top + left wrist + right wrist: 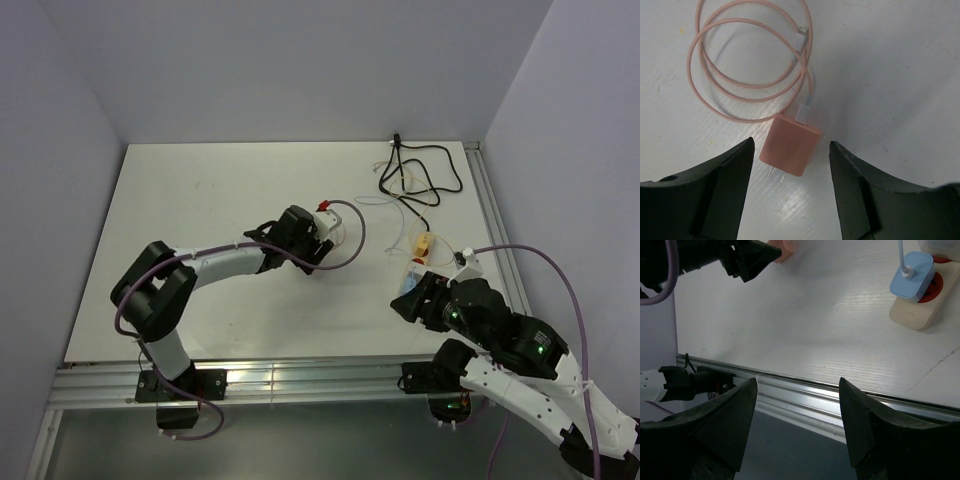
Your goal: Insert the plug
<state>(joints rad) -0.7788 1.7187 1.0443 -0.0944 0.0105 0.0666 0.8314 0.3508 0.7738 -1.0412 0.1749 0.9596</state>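
Observation:
A pink plug lies flat on the white table with its two prongs pointing toward the camera. Its pink cable is coiled just beyond it. My left gripper is open and straddles the plug, with a gap on each side and nothing gripped. In the top view the left gripper covers the plug. A cream power strip with red sockets carries a blue charger. My right gripper is open and empty over the table's near rail, short of the strip.
A tangled black cable lies at the back right of the table. Thin pale wires run from it toward the power strip. The aluminium rail marks the near table edge. Walls enclose the table on three sides.

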